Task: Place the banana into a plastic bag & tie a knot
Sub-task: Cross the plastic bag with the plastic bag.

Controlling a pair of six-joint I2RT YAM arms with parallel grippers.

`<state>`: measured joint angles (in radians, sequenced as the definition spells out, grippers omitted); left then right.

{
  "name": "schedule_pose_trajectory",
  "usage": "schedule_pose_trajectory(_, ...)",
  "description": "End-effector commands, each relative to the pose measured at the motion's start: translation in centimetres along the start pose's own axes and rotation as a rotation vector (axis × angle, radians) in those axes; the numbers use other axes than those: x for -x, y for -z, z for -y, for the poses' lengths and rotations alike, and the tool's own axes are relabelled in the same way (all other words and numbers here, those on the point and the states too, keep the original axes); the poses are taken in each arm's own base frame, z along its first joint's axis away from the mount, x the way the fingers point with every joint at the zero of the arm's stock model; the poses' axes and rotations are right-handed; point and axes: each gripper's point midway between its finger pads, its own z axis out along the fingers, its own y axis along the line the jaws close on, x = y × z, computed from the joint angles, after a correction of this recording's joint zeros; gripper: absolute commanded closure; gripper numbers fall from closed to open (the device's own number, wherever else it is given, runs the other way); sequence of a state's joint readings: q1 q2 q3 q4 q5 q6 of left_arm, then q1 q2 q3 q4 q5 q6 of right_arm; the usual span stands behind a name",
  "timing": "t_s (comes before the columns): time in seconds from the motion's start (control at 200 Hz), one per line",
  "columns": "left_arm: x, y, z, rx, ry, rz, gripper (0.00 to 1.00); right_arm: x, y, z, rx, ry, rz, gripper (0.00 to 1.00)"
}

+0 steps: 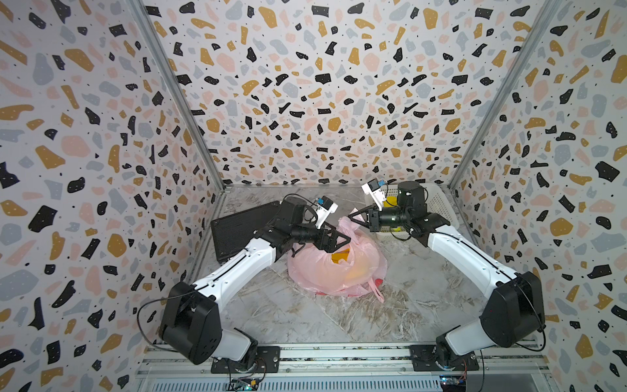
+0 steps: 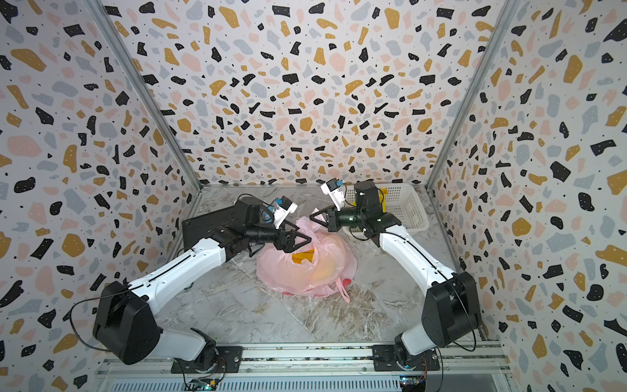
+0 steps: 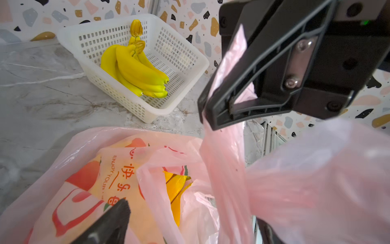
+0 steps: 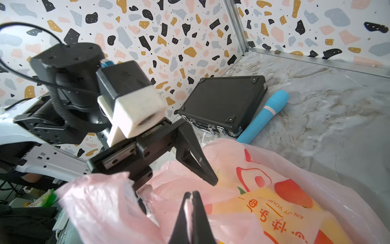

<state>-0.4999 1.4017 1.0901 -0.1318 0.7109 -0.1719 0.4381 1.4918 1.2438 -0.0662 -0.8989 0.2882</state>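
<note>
A pink plastic bag (image 1: 325,271) (image 2: 288,271) with red and orange print lies in the middle of the marble table. The banana (image 3: 176,186) shows yellow inside its mouth and glows through the film (image 1: 359,271). My left gripper (image 1: 341,245) (image 2: 301,245) (image 3: 190,230) hangs open over the bag's mouth, loose pink film between its fingers (image 3: 109,221), gripping nothing. My right gripper (image 1: 349,217) (image 2: 311,217) (image 4: 191,193) is shut on a stretched strip of the bag's rim (image 3: 223,152) at the bag's far side. One left finger (image 4: 196,160) shows in the right wrist view; the bag hides the other.
A white perforated basket (image 3: 147,116) (image 1: 444,203) (image 2: 410,203) stands at the back right with a bunch of bananas (image 3: 135,67) in it. A black ribbed case (image 4: 221,101) (image 1: 237,230) lies at the back left, a blue cylinder (image 4: 266,114) beside it.
</note>
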Motion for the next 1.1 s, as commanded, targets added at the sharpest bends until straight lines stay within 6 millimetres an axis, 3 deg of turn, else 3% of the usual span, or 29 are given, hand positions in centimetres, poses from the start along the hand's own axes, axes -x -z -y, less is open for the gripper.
schedule_pose_trajectory(0.0,3.2,1.6,1.0,0.034,-0.017,0.132,0.01,1.1,0.8,-1.1,-0.031,0.053,0.039,1.00)
schedule_pose_trajectory(0.471,3.6,2.6,3.3,0.059,0.016,0.121,0.01,-0.2,-0.3,-0.8,-0.088,0.067,0.000,1.00)
schedule_pose_trajectory(0.636,3.5,2.7,2.5,0.157,0.074,0.111,0.01,-0.2,-0.4,-0.5,-0.119,0.068,-0.005,1.00)
schedule_pose_trajectory(0.836,3.5,3.5,3.7,0.154,0.086,0.141,0.01,-0.2,-0.4,-0.2,-0.135,0.060,-0.003,1.00)
schedule_pose_trajectory(1.096,3.6,3.9,2.7,0.224,0.110,0.131,0.01,-0.1,-0.4,-0.7,-0.135,0.067,0.002,1.00)
